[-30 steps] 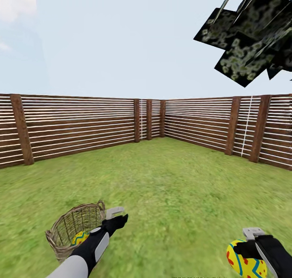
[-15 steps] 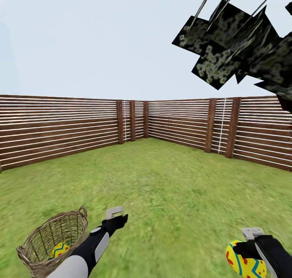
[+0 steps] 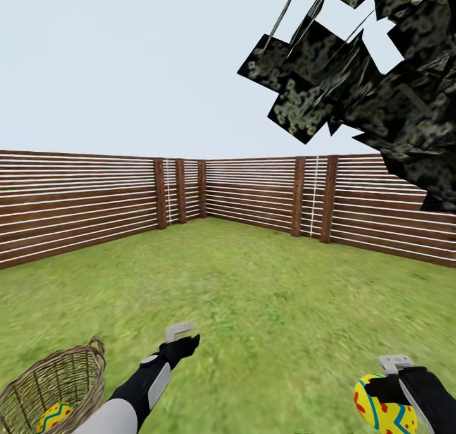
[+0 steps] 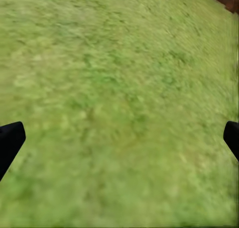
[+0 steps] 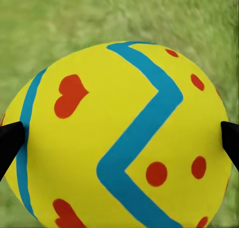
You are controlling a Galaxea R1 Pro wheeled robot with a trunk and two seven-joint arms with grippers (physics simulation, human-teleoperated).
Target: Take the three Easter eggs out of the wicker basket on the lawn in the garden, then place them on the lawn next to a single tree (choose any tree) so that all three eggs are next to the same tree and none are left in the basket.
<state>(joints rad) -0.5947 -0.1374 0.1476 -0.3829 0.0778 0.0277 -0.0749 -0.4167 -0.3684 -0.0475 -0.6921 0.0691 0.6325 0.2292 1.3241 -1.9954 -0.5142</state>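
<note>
My right gripper (image 3: pixel 387 401) is shut on a yellow Easter egg (image 3: pixel 384 412) with blue zigzag and red marks, low at the right of the head view. In the right wrist view that egg (image 5: pixel 124 88) sits between the two black fingertips of the gripper (image 5: pixel 119 140). The wicker basket (image 3: pixel 47 383) stands on the lawn (image 3: pixel 253 288) at the bottom left, with one Easter egg (image 3: pixel 56 416) inside. My left gripper (image 3: pixel 183 338) hovers right of the basket, open and empty; the left wrist view shows its gripper (image 4: pixel 119 143) over bare grass. The tree's dark crown (image 3: pixel 367 86) hangs at the upper right, trunk out of view.
A brown slatted wooden fence (image 3: pixel 82 200) encloses the lawn on the far side and both flanks, meeting at a corner (image 3: pixel 180 190). Open grass stretches ahead between me and the fence.
The view has swung to the right: the basket now sits further left and lower in the picture and more of the tree's crown shows. Both arms keep their pose, the right still holding its egg.
</note>
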